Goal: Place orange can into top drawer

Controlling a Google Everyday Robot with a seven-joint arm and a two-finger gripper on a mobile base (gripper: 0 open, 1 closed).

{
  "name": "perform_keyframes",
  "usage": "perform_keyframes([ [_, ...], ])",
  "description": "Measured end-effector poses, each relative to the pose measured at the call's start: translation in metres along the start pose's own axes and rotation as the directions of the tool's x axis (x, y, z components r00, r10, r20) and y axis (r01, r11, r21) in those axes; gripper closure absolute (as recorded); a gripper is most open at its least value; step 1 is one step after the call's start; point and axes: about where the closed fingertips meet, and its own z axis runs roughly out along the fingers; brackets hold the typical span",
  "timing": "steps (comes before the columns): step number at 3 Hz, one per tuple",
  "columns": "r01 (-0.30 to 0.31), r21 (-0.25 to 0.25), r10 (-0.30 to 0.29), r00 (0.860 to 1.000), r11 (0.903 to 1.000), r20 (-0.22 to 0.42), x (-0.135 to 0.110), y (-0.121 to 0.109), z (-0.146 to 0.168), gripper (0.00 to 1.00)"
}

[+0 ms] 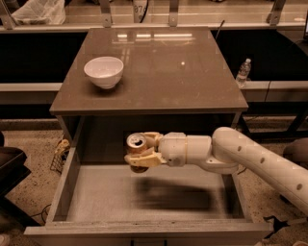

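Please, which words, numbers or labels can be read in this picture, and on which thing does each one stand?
"87": seems to read so on a white label behind the table's far edge; the rest is illegible.
Orange can, held in the gripper over the top drawer: pale markings, unreadable.
Clear bottle: label too small to read.
White bowl: no text.
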Motion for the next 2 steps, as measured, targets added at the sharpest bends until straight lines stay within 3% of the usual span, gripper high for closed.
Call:
perform_keyframes([
  [2,0.035,-0.098,-0.031,0.999,0.9946,0.035,0.023,0.006,0.051,1.00],
])
